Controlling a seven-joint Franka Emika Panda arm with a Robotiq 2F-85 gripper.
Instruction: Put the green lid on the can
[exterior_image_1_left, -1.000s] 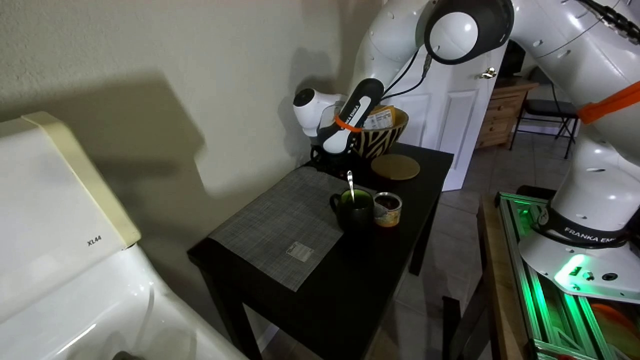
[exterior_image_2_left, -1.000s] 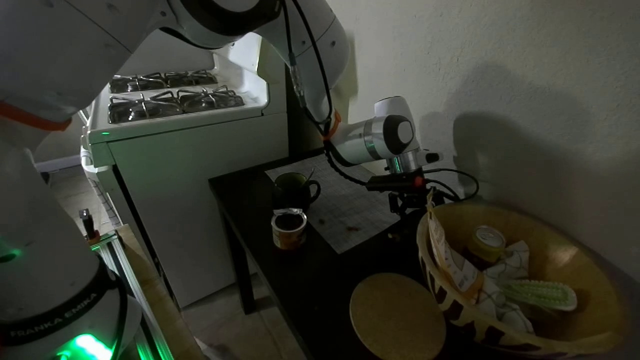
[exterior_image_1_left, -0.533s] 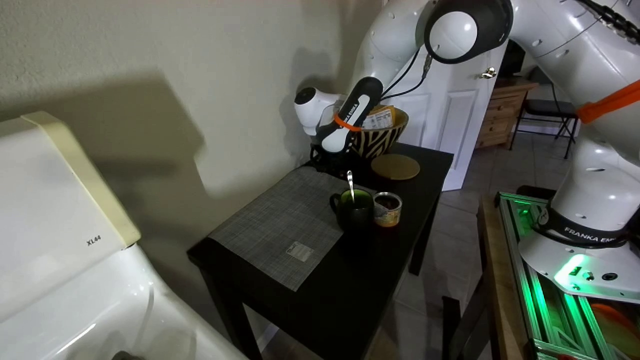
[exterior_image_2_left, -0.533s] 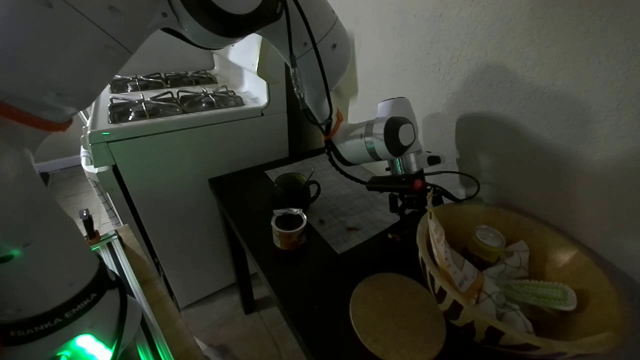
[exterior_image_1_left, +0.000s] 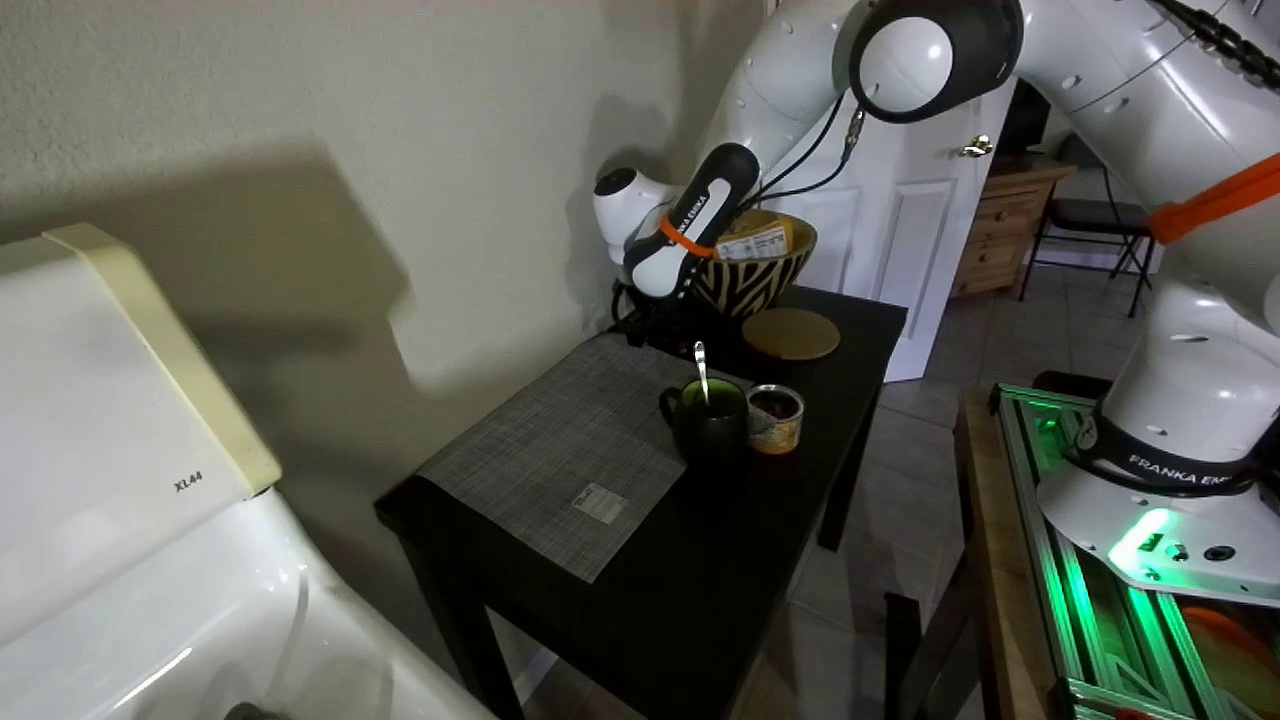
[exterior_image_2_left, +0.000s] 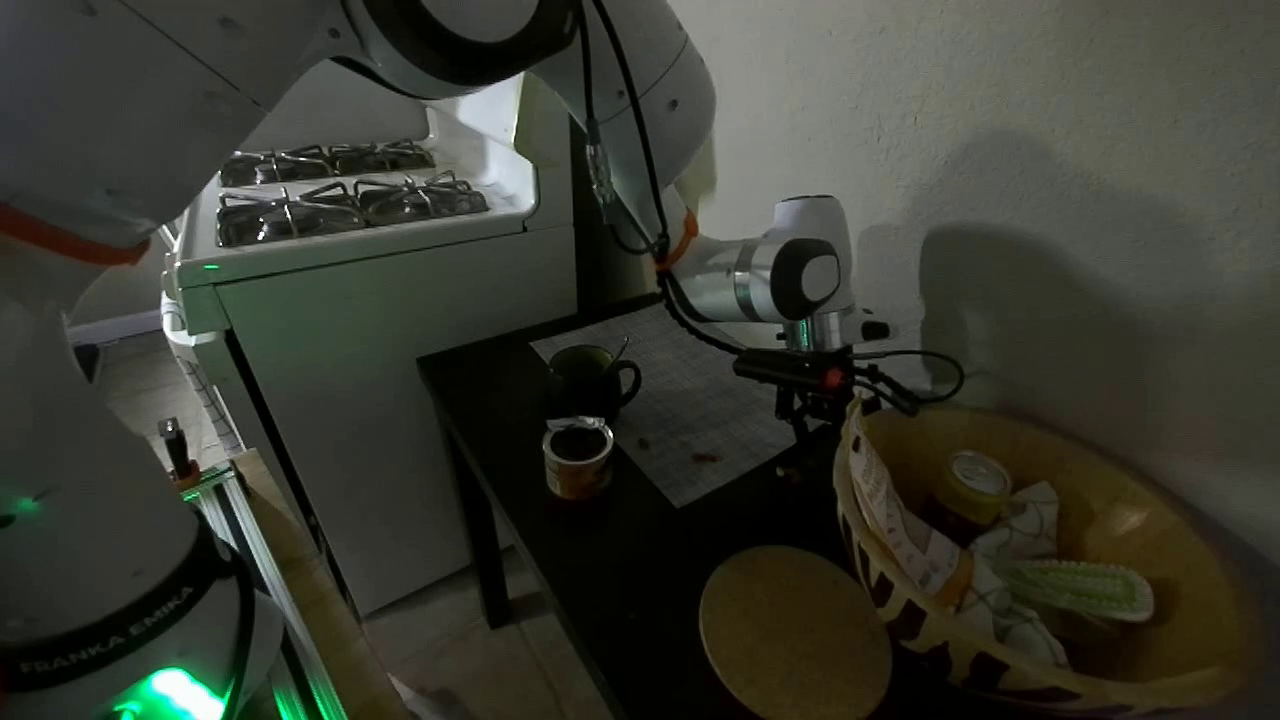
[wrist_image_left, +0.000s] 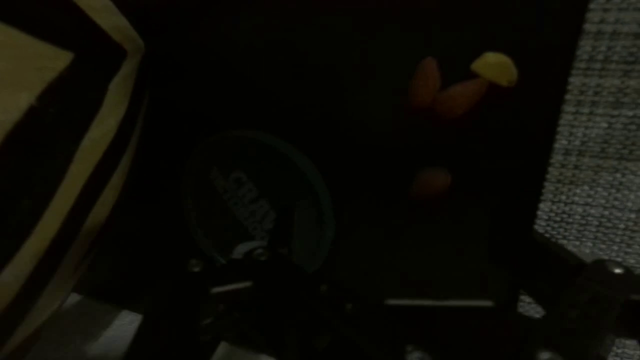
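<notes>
- We see a shiny metal spoon (exterior_image_1_left: 702, 372).
- We see metallic foil (exterior_image_2_left: 577, 424) on the can (exterior_image_2_left: 578, 475).
- We find the placemat (exterior_image_1_left: 560, 450) matt and coarsely woven.
- The stove (exterior_image_1_left: 170, 600) looks smooth and glossy to us.
- The arm (exterior_image_1_left: 1120, 100) shows us glossy, plastic-like shells.
- We find the wall (exterior_image_2_left: 850, 120) rough and matt.

In an exterior view the near-left stove panel (exterior_image_1_left: 110, 430) reads "XL44", and the arm link (exterior_image_1_left: 700, 207) "EMIKA". The base collar (exterior_image_2_left: 110, 635) says "FRANKA EMIKA". The green lid (wrist_image_left: 250, 195) carries "CRAV", the rest too dim.
</notes>
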